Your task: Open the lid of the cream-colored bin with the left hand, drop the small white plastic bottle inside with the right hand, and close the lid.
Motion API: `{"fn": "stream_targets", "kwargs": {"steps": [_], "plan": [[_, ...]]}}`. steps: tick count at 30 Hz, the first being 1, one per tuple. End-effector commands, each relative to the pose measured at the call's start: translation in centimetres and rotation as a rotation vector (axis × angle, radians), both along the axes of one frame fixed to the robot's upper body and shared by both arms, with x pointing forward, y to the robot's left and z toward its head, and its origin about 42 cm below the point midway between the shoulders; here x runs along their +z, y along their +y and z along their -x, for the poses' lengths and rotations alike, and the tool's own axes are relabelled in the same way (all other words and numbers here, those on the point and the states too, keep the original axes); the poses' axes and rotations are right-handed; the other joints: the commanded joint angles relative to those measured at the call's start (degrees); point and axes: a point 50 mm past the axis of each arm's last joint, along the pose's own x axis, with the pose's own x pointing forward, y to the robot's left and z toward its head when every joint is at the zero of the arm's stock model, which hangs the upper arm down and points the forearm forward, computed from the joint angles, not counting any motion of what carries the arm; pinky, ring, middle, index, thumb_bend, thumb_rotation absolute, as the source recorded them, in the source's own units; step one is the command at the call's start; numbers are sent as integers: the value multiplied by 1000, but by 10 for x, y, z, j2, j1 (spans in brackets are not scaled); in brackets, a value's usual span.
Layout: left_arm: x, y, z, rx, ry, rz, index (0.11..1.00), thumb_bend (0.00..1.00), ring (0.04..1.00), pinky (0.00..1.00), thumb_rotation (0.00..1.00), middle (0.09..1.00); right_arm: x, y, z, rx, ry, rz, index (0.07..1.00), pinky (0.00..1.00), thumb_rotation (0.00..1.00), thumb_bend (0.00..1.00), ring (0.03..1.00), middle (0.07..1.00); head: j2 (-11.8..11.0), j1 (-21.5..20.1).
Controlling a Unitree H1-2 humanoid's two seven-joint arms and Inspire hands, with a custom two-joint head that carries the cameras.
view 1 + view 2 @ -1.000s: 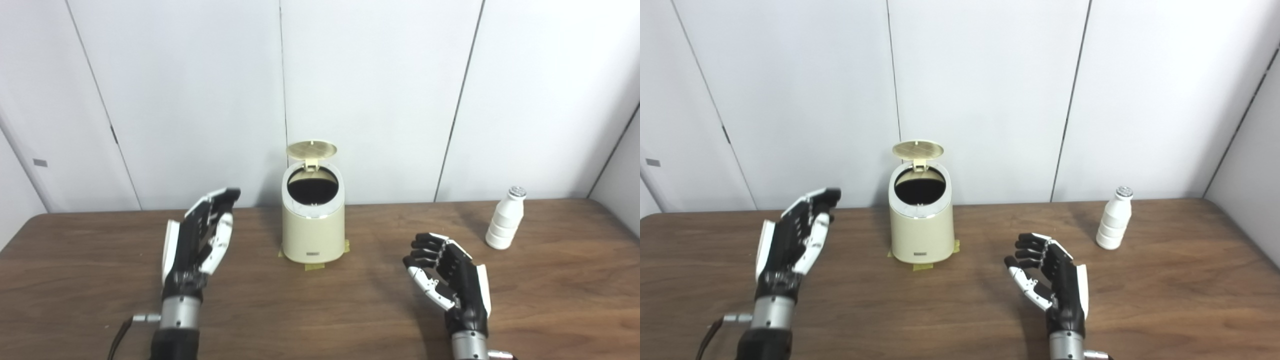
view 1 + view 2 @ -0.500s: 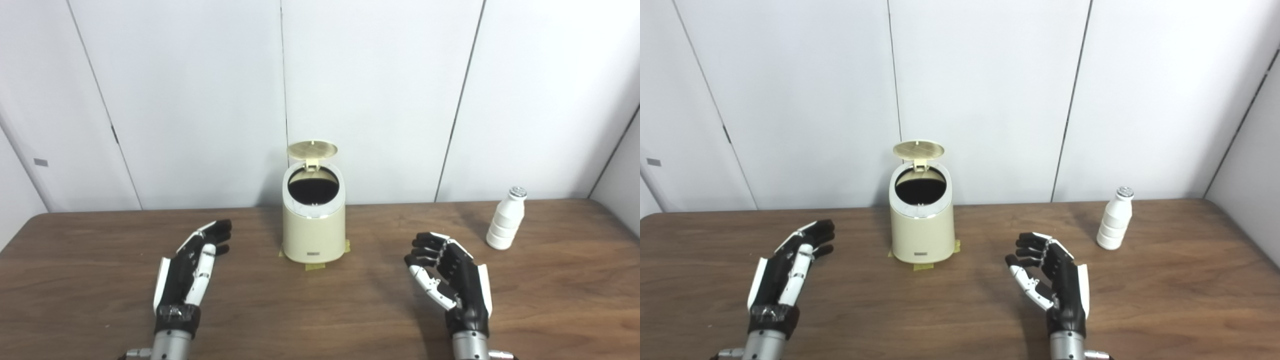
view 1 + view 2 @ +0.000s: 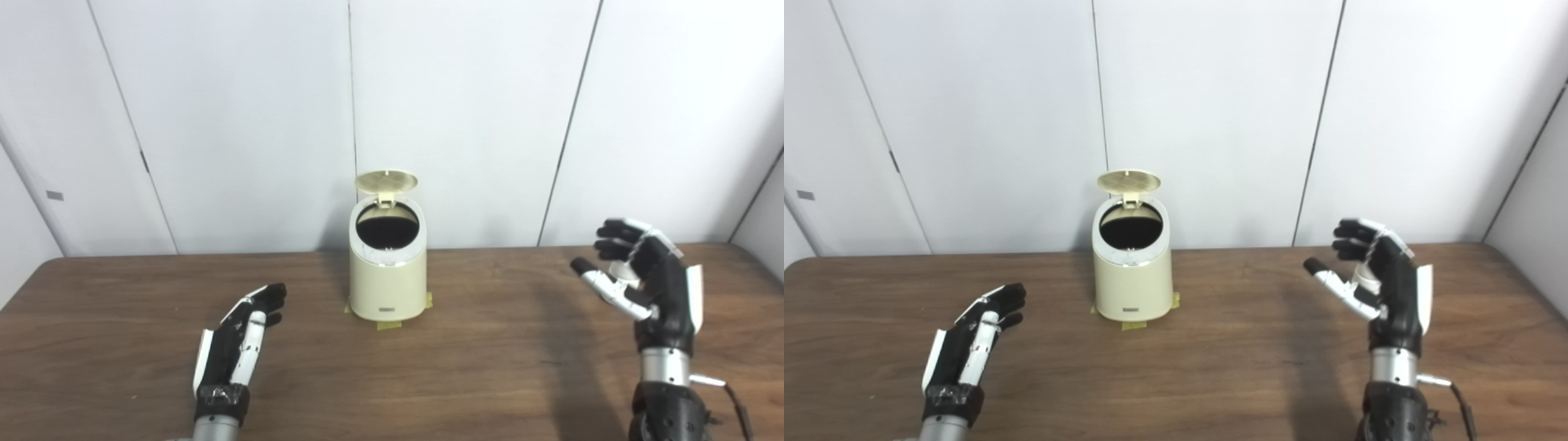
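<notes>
Although the right hand [image 3: 646, 278] mostly hides the bottle [image 3: 1366, 278] at the table's right, its fingers look spread, gripping nothing. The bottle seems light; take its ribbed body. The left hand [image 3: 236, 343] lies open; the bin [image 3: 387, 278] is uncovered.

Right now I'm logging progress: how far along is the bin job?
Done: the lid of the bin stands open. In hand: the right hand is open in front of the bottle, which is mostly hidden, grasp unclear; the left hand rests open. Left: drop, close.
</notes>
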Motion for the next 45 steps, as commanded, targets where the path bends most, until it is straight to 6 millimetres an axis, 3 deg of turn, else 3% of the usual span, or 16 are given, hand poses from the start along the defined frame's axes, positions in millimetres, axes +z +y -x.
{"fn": "stream_targets", "kwargs": {"steps": [1, 6, 11, 18, 21, 22, 23, 25, 29, 31, 34, 38, 45], "plan": [[18, 3, -7, 8, -94, -17, 766, 145, 817, 793, 742, 794, 24, -8, -6, -26, -142, 82, 631, 445, 154, 669, 556, 614, 0, -4], [18, 9, -7, 27, -89, -12, 760, 146, 820, 812, 744, 792, 43, -17, -11, -55, -221, 85, 722, 607, 116, 682, 713, 728, -2, -10], [16, 12, -8, 34, -84, -11, 755, 156, 818, 796, 774, 789, 67, -20, -14, -172, -266, 185, 787, 616, 81, 681, 734, 757, -2, -12], [16, 16, -6, 40, -80, -14, 751, 158, 814, 791, 790, 786, 81, -28, -22, -271, -202, 268, 846, 678, 68, 703, 863, 833, -2, -16], [16, 16, -6, 39, -78, -12, 745, 161, 814, 794, 779, 781, 87, -32, -24, -298, -181, 290, 840, 503, 106, 745, 843, 843, -2, -18], [15, 16, -6, 38, -80, -10, 748, 158, 817, 798, 775, 783, 89, -34, -25, -308, -166, 290, 849, 206, 121, 749, 850, 855, -2, -19], [15, 15, -7, 36, -81, -8, 748, 154, 816, 794, 766, 783, 90, -36, -26, -317, -151, 290, 851, 105, 139, 760, 848, 858, -2, -20], [15, 15, -7, 33, -83, -9, 750, 146, 816, 793, 754, 785, 90, -42, -29, -325, -132, 282, 852, 27, 155, 796, 815, 857, -3, -20], [15, 15, -7, 31, -78, -20, 751, 158, 817, 806, 761, 785, 79, -56, -36, -333, -38, 236, 832, 1, 102, 847, 799, 831, -3, -21], [15, 15, -7, 32, -78, -22, 747, 158, 813, 800, 765, 782, 72, -60, -39, -326, 11, 207, 822, 346, 100, 852, 772, 819, -3, -21], [16, 14, -7, 25, -82, -26, 749, 159, 809, 787, 758, 782, 61, -69, -42, -317, 66, 196, 879, 533, 149, 836, 812, 855, -4, -23], [14, 14, -7, 27, -83, -48, 744, 150, 800, 772, 733, 775, 47, -79, -46, -311, 126, 197, 903, 610, 203, 856, 840, 879, -4, -23], [14, 13, -8, 25, -79, -49, 745, 158, 805, 780, 703, 779, 31, -83, -47, -311, 178, 193, 867, 622, 293, 900, 798, 841, -4, -22]]}}
